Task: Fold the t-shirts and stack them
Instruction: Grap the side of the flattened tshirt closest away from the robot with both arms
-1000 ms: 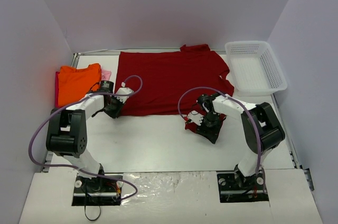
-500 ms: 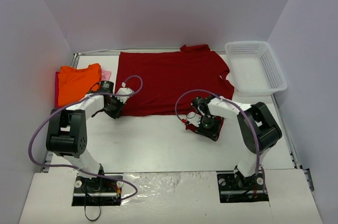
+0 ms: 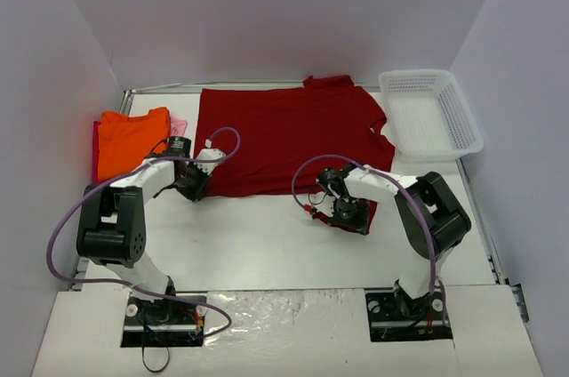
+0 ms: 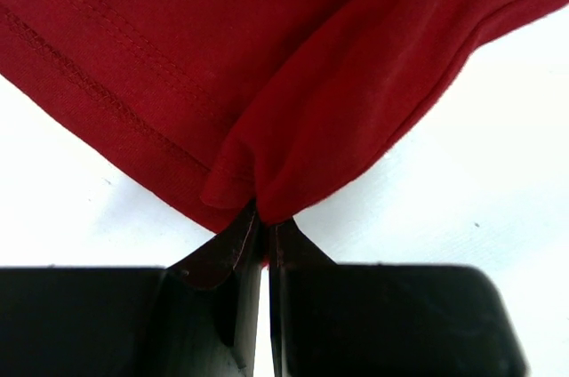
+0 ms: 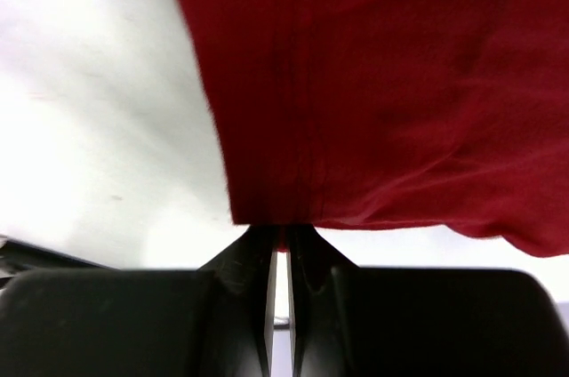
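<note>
The dark red t-shirt (image 3: 284, 132) lies spread flat at the back middle of the table. My left gripper (image 3: 197, 183) is shut on its near left hem corner, and in the left wrist view the cloth (image 4: 267, 57) bunches into the closed tips of that gripper (image 4: 262, 221). My right gripper (image 3: 342, 208) is shut on a fold of the same shirt at its near right end. In the right wrist view the red edge (image 5: 373, 84) is pinched between the tips of that gripper (image 5: 284, 233). The orange t-shirt (image 3: 129, 137) sits folded at the far left, and the pale pink t-shirt (image 3: 180, 125) peeks out beside it.
A white mesh basket (image 3: 431, 115) stands at the back right, just beyond the red shirt's sleeve. Grey walls close in the table on the left, back and right. Bare white tabletop (image 3: 267, 235) lies between the shirt's near hem and the arm bases.
My right gripper slid a little left and back and closed on the red shirt's near right edge. The left gripper kept its grip and place.
</note>
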